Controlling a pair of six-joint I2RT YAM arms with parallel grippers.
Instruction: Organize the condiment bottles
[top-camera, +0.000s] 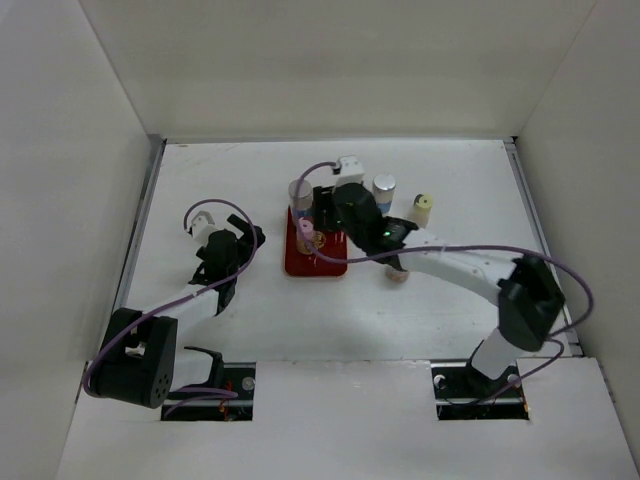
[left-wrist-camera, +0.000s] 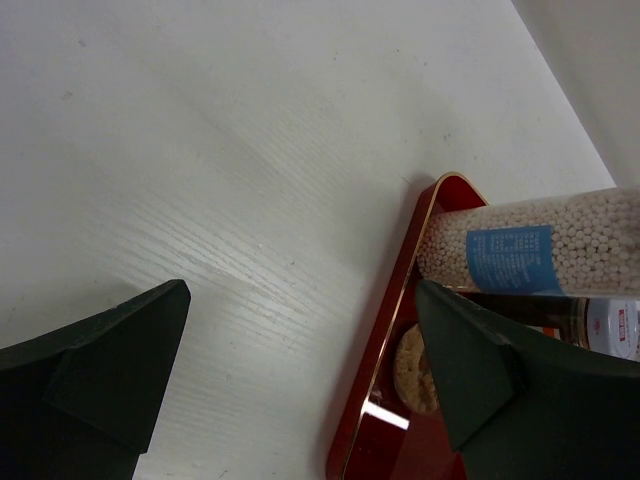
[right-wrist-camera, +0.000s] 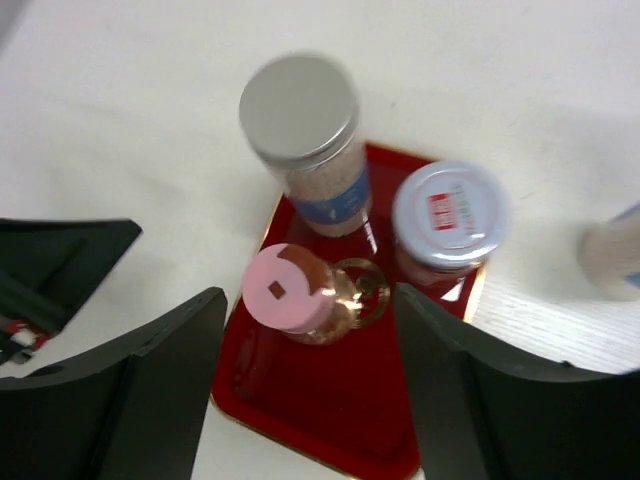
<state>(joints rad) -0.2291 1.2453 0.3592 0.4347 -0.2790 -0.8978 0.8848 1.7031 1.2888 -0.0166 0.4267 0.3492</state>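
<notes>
One red tray (right-wrist-camera: 330, 410) holds three bottles, the silver-cap jar (right-wrist-camera: 300, 105), pink-cap bottle (right-wrist-camera: 285, 290) and white-cap jar (right-wrist-camera: 450, 212), three more, the blue-label bottle (top-camera: 384, 186), yellow-cap bottle (top-camera: 423, 208) and a jar partly under the right arm, stand beside it, and the left gripper (left-wrist-camera: 300, 300) and right gripper (right-wrist-camera: 305, 300) are both wide and empty.

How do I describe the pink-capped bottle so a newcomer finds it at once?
Find the flat red tray; three bottles stand on it. The pink-capped bottle stands nearest its middle, below the right gripper. Only its cap is pink; its neighbours are a silver-capped jar and a white-capped jar.
</notes>
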